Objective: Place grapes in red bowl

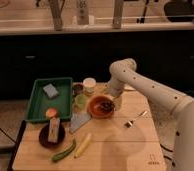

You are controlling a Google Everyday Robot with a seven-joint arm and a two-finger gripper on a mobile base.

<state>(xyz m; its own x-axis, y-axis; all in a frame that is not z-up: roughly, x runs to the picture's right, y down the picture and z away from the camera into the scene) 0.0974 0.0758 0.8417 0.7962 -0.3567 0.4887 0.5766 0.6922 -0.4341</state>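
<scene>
The red bowl (99,107) sits near the middle of the wooden table, right of the small green cup (80,101). The grapes (107,105) are a dark cluster inside the bowl at its right side. My gripper (111,102) hangs at the end of the white arm, right over the bowl's right rim and directly at the grapes. The arm hides the bowl's far right edge.
A green tray (65,102) with a sponge (50,90) stands at the left. A white jar (89,85) and a dark cup (78,89) are behind the bowl. A maroon dish (44,137) holds a carton. A cucumber (63,151), a banana (83,144) and a fork (135,119) lie in front.
</scene>
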